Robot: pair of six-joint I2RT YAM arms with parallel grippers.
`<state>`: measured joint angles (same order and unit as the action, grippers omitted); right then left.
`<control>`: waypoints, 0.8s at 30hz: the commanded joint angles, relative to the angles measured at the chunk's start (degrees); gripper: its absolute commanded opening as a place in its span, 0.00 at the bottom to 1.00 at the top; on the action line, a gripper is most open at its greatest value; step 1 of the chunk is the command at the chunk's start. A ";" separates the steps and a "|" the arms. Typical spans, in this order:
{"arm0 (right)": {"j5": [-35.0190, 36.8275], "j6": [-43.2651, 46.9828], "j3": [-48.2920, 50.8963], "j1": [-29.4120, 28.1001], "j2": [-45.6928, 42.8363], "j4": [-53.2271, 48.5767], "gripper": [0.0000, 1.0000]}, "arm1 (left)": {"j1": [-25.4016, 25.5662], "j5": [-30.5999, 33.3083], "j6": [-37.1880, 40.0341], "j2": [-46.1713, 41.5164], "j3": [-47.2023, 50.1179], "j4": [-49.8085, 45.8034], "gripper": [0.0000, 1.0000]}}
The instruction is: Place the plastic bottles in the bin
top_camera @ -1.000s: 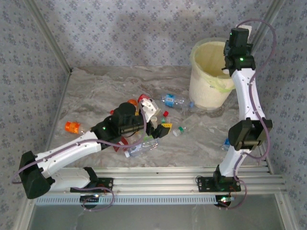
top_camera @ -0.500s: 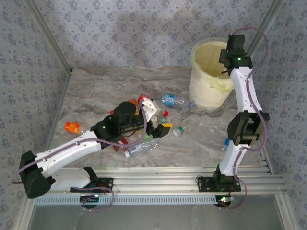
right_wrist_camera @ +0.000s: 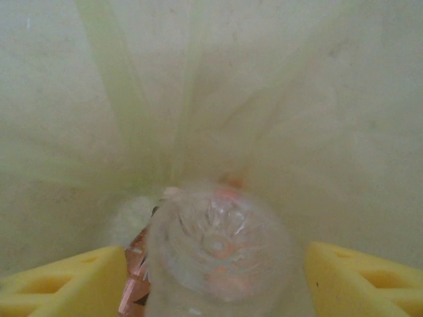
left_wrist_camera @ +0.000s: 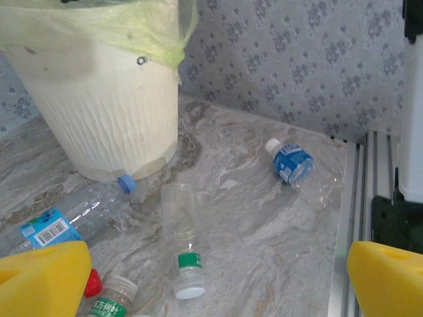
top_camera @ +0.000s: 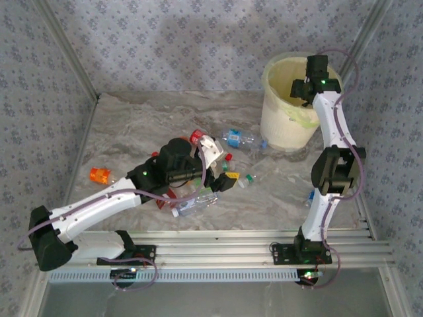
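Right gripper (right_wrist_camera: 211, 267), jaws apart, frees a clear bottle (right_wrist_camera: 221, 251) inside the bin (right_wrist_camera: 198, 99). Left gripper (left_wrist_camera: 215, 274) gapes empty. Many other bottles (top_camera: 239, 139) lie mid-frame, unbinned.

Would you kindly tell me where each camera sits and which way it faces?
Top external: above and behind the robot, looking down at the table; left arm and right arm show.
Left wrist: low over the table, facing the bin and loose bottles; left fingers at the bottom corners.
Right wrist: pointing down into the bin's liner; right fingers flank a clear bottle.
Shared: top and left wrist both show the bin and the blue-labelled bottle at its base.
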<state>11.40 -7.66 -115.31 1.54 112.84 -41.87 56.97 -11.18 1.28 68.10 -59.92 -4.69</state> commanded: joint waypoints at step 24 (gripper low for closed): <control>-4.28 -4.29 8.21 -0.21 -20.33 0.96 1.00 | 2.36 5.11 1.22 4.44 -7.10 -8.32 1.00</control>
<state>7.66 -11.16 -110.13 1.67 96.42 -41.82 58.74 -7.44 2.96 71.79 -64.05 -11.05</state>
